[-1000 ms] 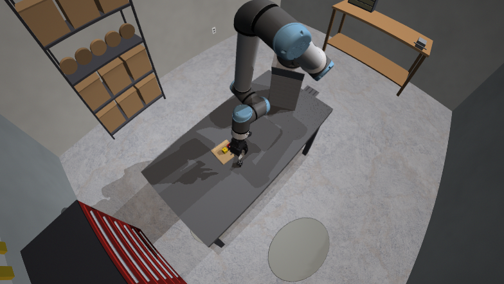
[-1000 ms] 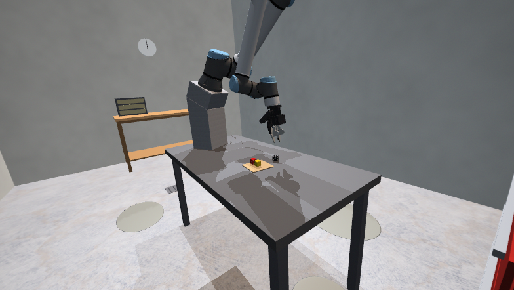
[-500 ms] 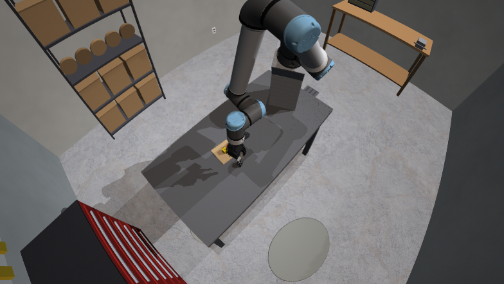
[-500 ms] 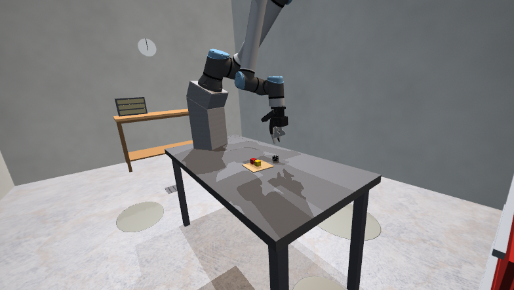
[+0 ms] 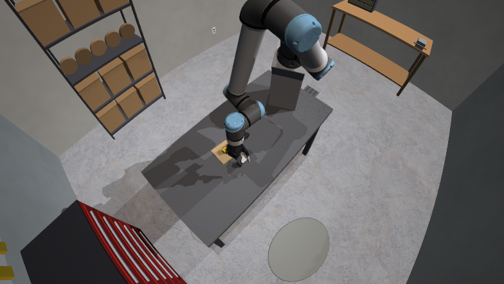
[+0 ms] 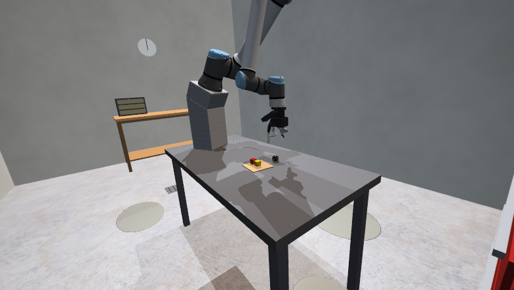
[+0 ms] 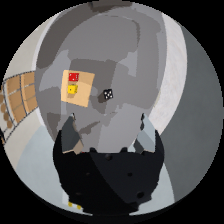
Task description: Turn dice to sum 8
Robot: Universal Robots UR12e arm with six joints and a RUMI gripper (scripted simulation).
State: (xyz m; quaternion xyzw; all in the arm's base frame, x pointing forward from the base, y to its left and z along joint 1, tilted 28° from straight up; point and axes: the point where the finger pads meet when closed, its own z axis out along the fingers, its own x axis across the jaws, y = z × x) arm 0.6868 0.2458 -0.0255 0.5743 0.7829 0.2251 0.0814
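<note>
The gripper point(image 5: 243, 159) point(image 6: 276, 138) point(image 7: 108, 113) hangs above the table point(image 5: 225, 207) point(image 6: 305, 201) point(image 7: 122, 37) with its jaws spread wide, holding and touching nothing. In the wrist view, the mat point(image 5: 222, 160) point(image 6: 254, 170) point(image 7: 79, 101) lies below, beyond the fingers and toward the left one in the picture, bearing the red die point(image 6: 252, 160) point(image 7: 74, 77) and yellow die point(image 5: 224, 150) point(image 6: 257, 163) point(image 7: 72, 89) close together; the black die point(image 5: 239, 164) point(image 6: 275, 158) point(image 7: 108, 94) sits off the mat, ahead of the gap between the fingers.

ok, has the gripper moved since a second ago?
Yes. In the exterior view, the gripper shifted right, farther from the arm's pedestal.
</note>
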